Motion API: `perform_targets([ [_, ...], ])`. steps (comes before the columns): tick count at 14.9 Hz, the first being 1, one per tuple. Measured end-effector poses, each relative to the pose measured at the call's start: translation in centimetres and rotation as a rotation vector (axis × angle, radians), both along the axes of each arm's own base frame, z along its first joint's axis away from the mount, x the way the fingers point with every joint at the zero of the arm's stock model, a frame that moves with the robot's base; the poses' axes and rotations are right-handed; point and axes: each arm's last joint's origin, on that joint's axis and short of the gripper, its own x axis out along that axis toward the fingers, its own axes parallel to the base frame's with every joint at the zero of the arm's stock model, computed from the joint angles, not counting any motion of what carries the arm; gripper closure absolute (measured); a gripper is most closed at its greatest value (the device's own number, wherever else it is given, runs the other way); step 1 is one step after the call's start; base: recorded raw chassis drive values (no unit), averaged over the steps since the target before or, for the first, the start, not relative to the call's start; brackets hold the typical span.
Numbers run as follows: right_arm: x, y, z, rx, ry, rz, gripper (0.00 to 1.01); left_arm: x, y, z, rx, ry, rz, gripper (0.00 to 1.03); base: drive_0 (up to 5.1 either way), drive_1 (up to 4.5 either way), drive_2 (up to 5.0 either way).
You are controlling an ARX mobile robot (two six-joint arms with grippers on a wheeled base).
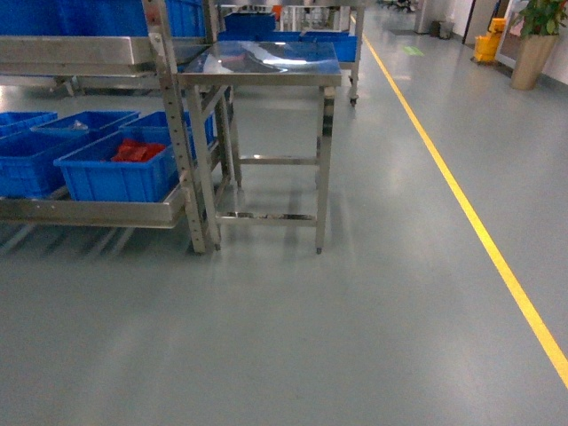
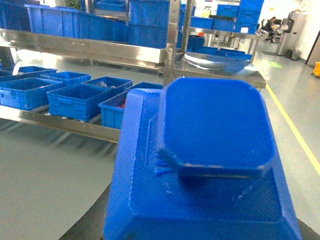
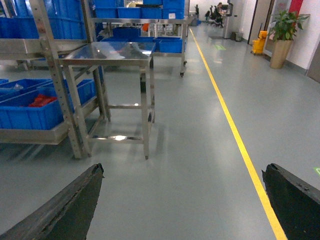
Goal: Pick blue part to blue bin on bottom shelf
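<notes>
Left gripper carries the blue part, grip hidden; rigid, light-looking ridged plastic, best held at its wide base.

Bright overhead light, glare on steel table, soft focus

On the bottom shelf at the left, bins sit side by side, one holding parts; the desk stands just right of the rack, a floor line farther right.
</notes>
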Motion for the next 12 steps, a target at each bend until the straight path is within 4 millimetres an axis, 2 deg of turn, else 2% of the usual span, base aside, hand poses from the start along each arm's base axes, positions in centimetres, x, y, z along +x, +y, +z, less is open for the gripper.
perform_targets([
  [12,0.00,0.00,-0.01,0.000,0.001,0.000,0.03,0.00,0.00,0.01,0.000,-0.001,-0.001,0.59,0.0,4.09,-4.1],
])
